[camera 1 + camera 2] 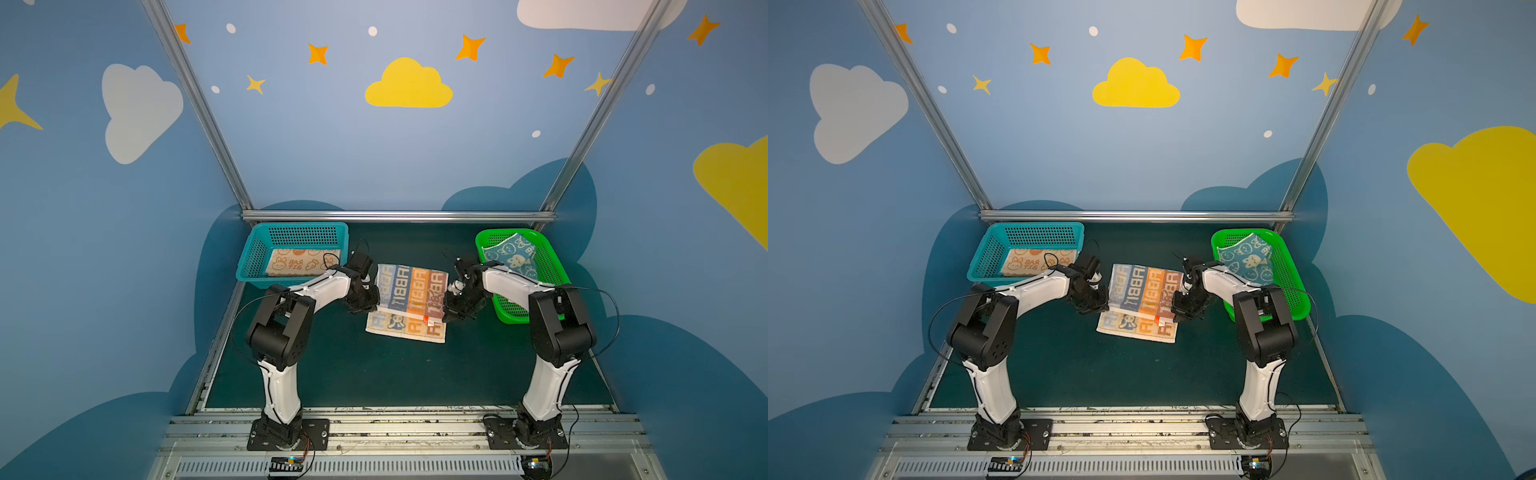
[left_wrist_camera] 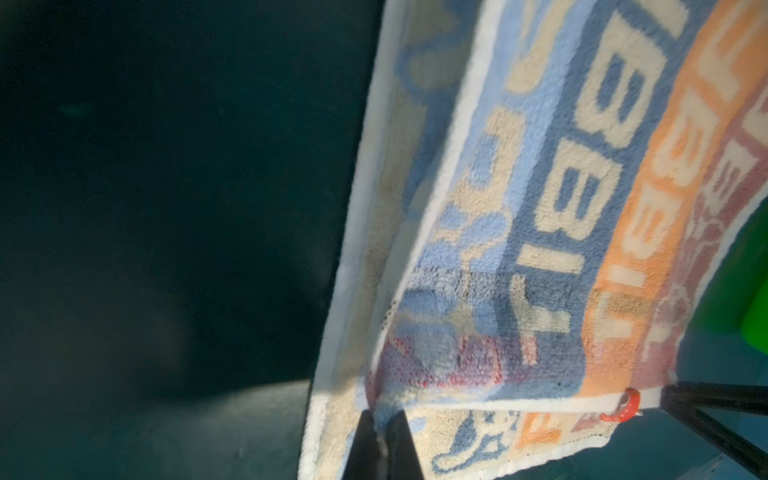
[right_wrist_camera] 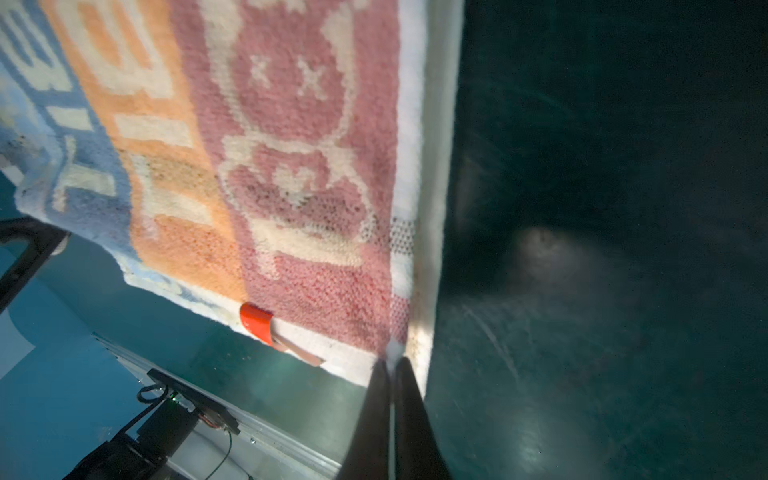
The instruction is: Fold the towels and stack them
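Observation:
The striped blue/orange "RABBIT" towel (image 1: pixel 411 297) (image 1: pixel 1144 297) lies mid-table, its far part held raised over the near strip, which rests flat on the mat. My left gripper (image 1: pixel 376 305) (image 2: pixel 380 415) is shut on the raised layer's left corner. The raised right corner is pinched in my right gripper (image 1: pixel 445 311) (image 3: pixel 391 365), which is also shut, just beside an orange tag (image 3: pixel 255 322). An orange-cream towel (image 1: pixel 297 262) lies flat in the teal basket (image 1: pixel 299 226). In the green basket (image 1: pixel 552 266) a blue-cream towel (image 1: pixel 513 257) sits crumpled.
The teal basket stands at the back left and the green one at the back right, each close behind an arm. A metal rail (image 1: pixel 399 216) bounds the dark green mat at the back; slotted rails (image 1: pixel 399 419) run along the front by the arm bases.

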You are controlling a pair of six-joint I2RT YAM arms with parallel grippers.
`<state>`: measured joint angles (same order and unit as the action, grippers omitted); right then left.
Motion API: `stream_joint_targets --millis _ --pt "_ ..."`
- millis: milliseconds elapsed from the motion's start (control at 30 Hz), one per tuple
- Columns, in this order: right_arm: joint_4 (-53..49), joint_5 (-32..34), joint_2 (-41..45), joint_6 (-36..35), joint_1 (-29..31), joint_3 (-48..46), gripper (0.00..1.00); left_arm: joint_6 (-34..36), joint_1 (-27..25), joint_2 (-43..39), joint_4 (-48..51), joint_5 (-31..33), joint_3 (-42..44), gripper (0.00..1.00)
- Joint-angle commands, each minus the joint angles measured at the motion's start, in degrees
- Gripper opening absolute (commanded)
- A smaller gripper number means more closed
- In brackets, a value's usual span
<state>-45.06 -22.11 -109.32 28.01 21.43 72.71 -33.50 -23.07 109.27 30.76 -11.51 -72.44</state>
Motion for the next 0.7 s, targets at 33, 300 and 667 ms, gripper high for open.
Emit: stream_joint_targets --millis 33,300,667 --pt "1.03 2.11 -3.27 0.77 -0.25 0.49 0.00 0.31 0.04 1.01 -0.34 2.45 -0.45 0.03" --pt "-3.88 2.43 -7.88 -1.30 -2.66 10.86 0.00 1.89 0.13 5.29 4.14 2.93 -9.69 0.03" --pt "-11.11 4.51 0.40 -2.43 -2.11 16.62 0.00 3.80 0.49 1.36 10.11 5.14 -17.71 0.03"
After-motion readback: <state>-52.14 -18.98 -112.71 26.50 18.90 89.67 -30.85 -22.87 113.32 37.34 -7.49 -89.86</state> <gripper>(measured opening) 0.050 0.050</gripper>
